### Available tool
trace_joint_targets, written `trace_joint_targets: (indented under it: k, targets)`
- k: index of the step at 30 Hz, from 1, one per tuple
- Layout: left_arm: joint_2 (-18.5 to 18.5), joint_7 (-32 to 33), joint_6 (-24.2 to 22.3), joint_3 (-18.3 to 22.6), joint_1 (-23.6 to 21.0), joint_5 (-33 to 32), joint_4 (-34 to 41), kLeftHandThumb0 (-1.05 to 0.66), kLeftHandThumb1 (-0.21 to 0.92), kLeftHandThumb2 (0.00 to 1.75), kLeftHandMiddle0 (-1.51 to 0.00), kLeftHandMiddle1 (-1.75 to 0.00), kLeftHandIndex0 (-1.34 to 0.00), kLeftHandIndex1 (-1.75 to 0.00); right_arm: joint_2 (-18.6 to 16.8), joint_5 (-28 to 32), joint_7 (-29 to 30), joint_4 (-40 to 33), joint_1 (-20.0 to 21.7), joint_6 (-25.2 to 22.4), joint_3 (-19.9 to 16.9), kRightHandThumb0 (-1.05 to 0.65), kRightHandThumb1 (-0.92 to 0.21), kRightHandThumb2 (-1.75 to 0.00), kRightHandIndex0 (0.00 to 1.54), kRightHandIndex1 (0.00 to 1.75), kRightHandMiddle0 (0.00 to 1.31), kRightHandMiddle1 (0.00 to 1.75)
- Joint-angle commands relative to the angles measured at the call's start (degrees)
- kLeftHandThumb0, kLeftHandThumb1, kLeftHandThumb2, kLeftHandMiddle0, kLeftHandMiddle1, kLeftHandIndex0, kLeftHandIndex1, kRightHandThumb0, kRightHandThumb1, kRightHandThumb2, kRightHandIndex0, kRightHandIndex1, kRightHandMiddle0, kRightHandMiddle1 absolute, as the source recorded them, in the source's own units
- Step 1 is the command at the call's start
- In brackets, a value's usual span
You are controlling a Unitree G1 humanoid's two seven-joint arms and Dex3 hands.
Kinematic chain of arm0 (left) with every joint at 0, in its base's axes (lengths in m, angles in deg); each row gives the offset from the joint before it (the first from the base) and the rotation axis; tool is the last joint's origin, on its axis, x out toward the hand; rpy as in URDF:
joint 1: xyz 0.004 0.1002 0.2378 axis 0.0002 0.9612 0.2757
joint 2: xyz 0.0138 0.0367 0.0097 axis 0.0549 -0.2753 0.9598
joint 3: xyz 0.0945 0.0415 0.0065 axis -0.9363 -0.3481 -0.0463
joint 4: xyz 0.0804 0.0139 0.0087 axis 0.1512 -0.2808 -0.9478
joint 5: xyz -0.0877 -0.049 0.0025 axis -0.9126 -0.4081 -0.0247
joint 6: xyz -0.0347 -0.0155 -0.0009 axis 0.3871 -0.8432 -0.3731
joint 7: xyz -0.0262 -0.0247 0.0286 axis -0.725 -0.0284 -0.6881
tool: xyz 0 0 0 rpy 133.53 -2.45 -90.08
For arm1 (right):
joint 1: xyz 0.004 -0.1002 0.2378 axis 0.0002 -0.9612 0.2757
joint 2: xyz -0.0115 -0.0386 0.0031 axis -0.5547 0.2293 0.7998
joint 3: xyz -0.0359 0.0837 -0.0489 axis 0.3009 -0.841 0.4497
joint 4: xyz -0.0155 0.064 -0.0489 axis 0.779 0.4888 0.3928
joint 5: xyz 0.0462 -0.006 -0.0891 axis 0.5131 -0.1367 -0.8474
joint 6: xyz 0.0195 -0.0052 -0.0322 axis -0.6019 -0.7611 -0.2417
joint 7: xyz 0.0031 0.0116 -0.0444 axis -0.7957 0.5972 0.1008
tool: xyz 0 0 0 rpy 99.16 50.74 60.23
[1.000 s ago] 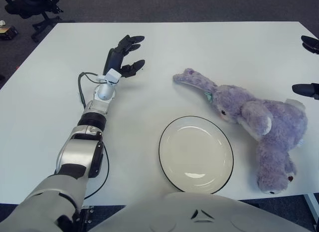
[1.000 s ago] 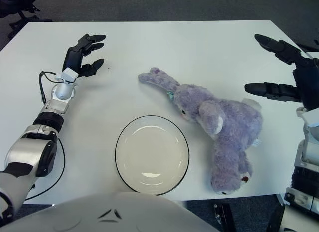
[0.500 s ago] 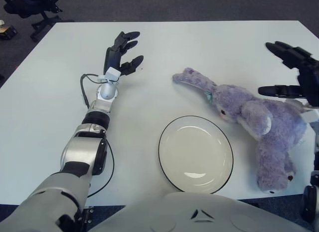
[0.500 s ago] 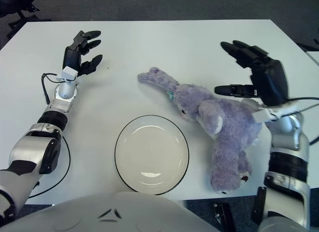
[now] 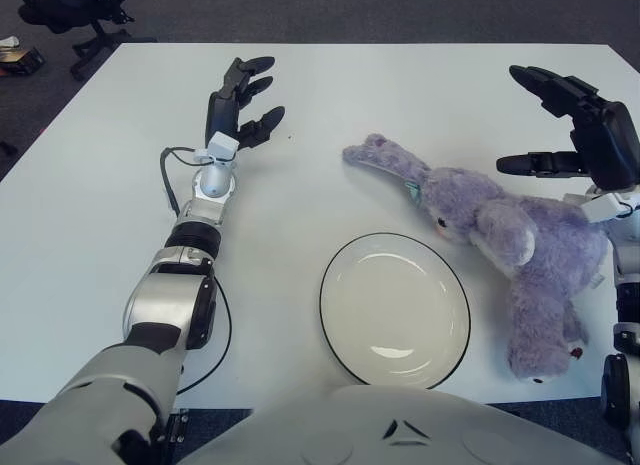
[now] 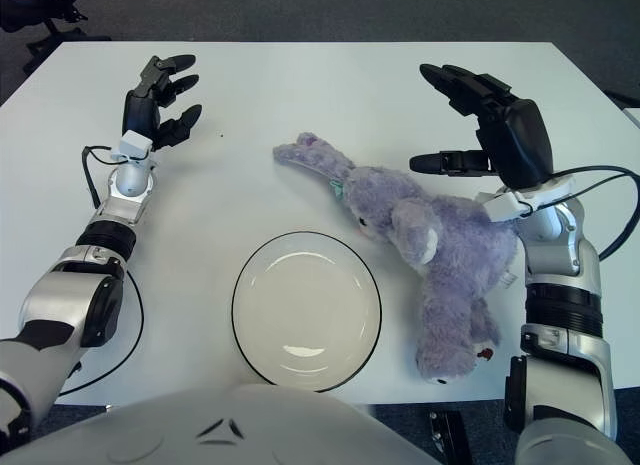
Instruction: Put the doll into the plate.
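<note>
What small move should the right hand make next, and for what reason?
Probably the right hand should lower onto the purple plush rabbit's body and close. Its fingers are spread and hold nothing, showing above the rabbit's back part. The rabbit lies on the table beside the plate, to its right, not in it. The left hand shows open far to the left.
</note>
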Motion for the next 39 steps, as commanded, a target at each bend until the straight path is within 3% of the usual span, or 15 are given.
trace_joint_targets:
  k: [1, 6, 13, 18, 22, 29, 39]
  targets:
    - [0.63, -0.18, 0.63, 0.41, 0.69, -0.35, 0.49, -0.26, 0.92, 0.29, -0.72, -0.25, -0.34, -0.80, 2.54, 9.27, -6.11, -2.10, -2.03, -1.79, 1.74, -0.57, -0.87, -0.01, 0.39, 0.00, 0.35, 0.00]
    - [0.69, -0.05, 0.64, 0.45, 0.69, -0.28, 0.41, -0.26, 0.92, 0.29, -0.71, -0.25, -0.33, -0.80, 4.75, 19.06, -13.46, -7.17, -5.43, -5.91, 1.74, -0.60, -0.86, 0.00, 0.33, 0.00, 0.32, 0.00]
    - [0.65, 0.07, 0.61, 0.49, 0.52, -0.20, 0.10, -0.25, 0.92, 0.29, -0.71, -0.25, -0.32, -0.80, 6.43, 22.64, -17.37, -16.82, -10.58, -13.21, -1.17, -0.68, -0.87, 0.00, 0.28, 0.00, 0.28, 0.00]
    - [0.63, 0.10, 0.60, 0.50, 0.49, -0.18, 0.06, -0.26, 0.92, 0.30, -0.71, -0.24, -0.32, -0.80, 6.79, 23.16, -18.62, -21.94, -12.77, -18.40, -3.23, -0.74, -0.88, -0.01, 0.27, 0.00, 0.27, 0.00]
    - [0.62, 0.22, 0.53, 0.48, 0.50, -0.04, 0.09, -0.26, 0.92, 0.30, -0.71, -0.24, -0.32, -0.80, 7.81, 23.47, -19.39, -28.10, -14.65, -26.36, -5.67, -0.78, -0.90, -0.01, 0.26, 0.00, 0.26, 0.00]
    - [0.67, 0.25, 0.07, 0.41, 0.60, 0.11, 0.25, -0.26, 0.92, 0.30, -0.71, -0.24, -0.31, -0.80, 5.63, 20.83, -17.43, -35.55, -16.82, -35.26, -8.48, -0.82, -0.91, -0.01, 0.26, 0.00, 0.26, 0.00]
    - [0.71, 0.33, -0.19, 0.38, 0.79, 0.23, 0.28, -0.27, 0.92, 0.30, -0.71, -0.24, -0.31, -0.80, 4.35, 17.55, -16.96, -39.23, -17.63, -40.42, -9.36, -0.85, -0.92, -0.01, 0.29, 0.01, 0.26, 0.00]
